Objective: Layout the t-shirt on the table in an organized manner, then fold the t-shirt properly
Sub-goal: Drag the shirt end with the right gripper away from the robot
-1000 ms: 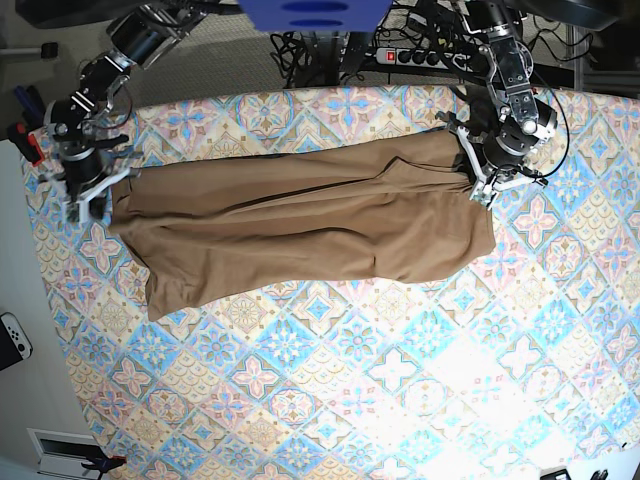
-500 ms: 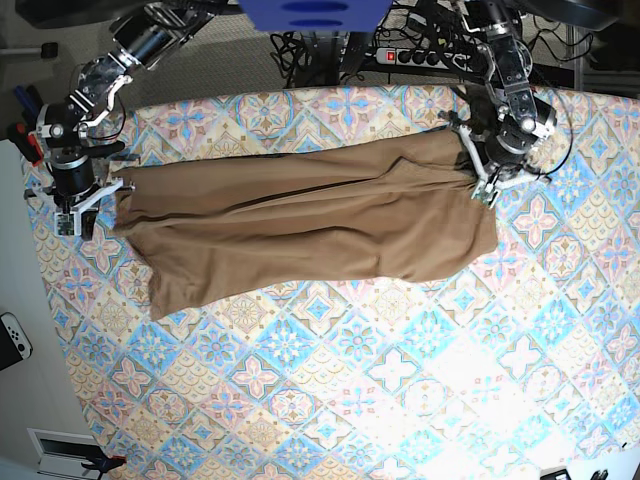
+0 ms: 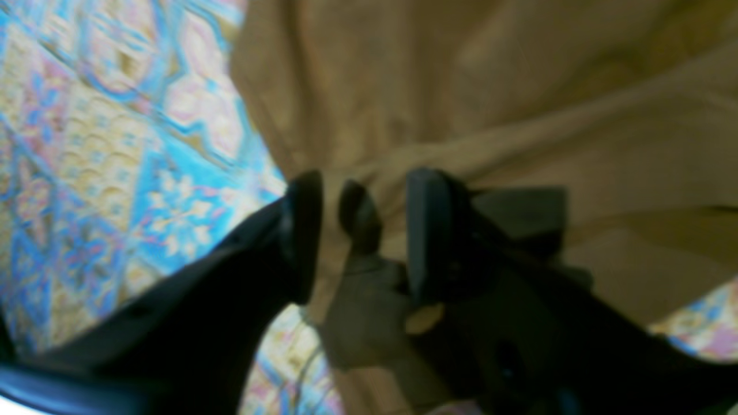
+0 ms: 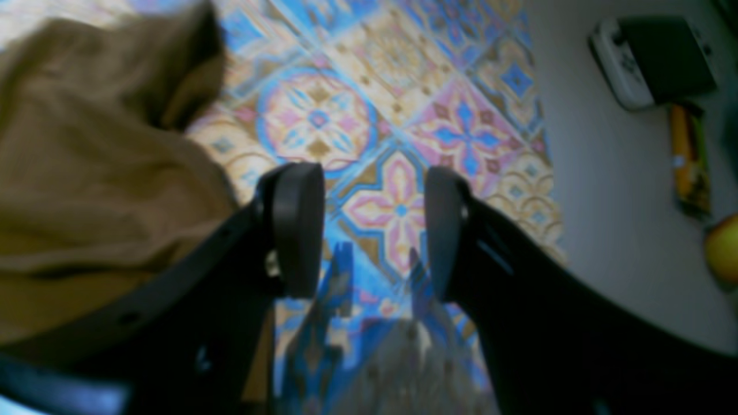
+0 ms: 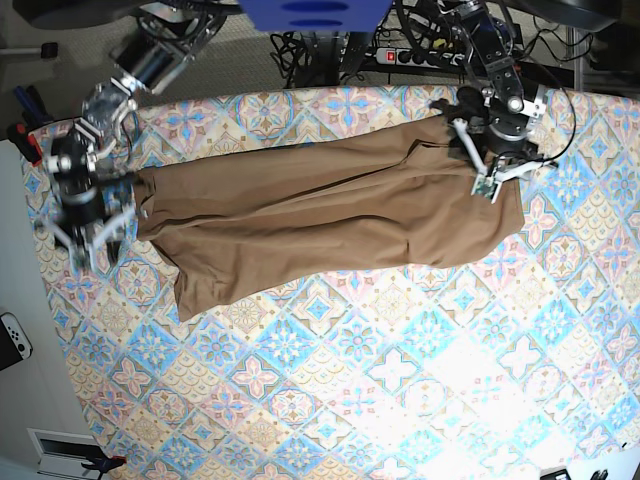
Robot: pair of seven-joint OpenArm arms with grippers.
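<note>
Shifted toward the left arm: the t-shirt (image 5: 330, 215) on the table (image 5: 400, 400). Left gripper (image 3: 363, 230) opens over its fabric. Right gripper (image 4: 372, 230) gapes, holding nothing.

Looks like a robotics lab or test room: 2 arms mounted over a table (image 5: 330, 400) with a patterned tile cloth, a power strip (image 5: 415, 56) and tangled cables (image 5: 310, 55) behind, a game controller (image 5: 12, 340) on the floor.

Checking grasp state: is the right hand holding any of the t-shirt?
No. The right hand is open over bare table, with the t-shirt off to its side.
</note>
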